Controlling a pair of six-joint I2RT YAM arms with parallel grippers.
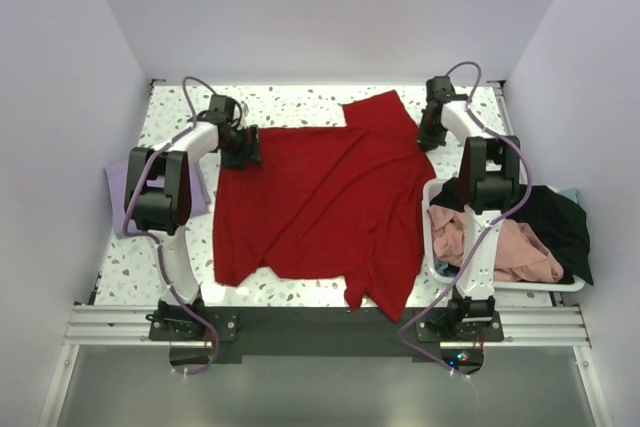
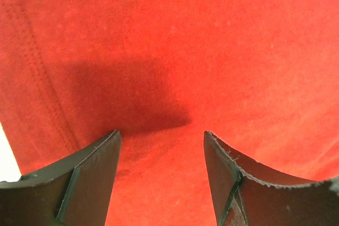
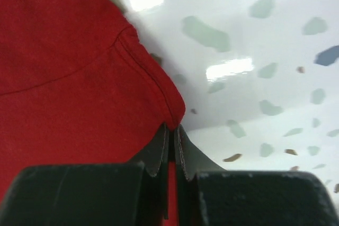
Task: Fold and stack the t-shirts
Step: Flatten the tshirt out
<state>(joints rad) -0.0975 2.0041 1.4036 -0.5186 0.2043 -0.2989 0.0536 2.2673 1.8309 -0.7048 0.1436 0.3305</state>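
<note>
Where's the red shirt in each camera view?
Top external: red shirt spread out, centre of frame.
Left wrist: red shirt fills the frame beneath the open left claw.
Right wrist: left half, its edge pinched in the shut right claw.
Shared landmark: the speckled table, beside the shirt in top and right wrist views.

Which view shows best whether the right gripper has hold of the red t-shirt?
Right wrist: the right gripper is pinched shut on the red t-shirt's hem. Top external shows only that arm at the shirt's far edge; left wrist shows only cloth.
</note>
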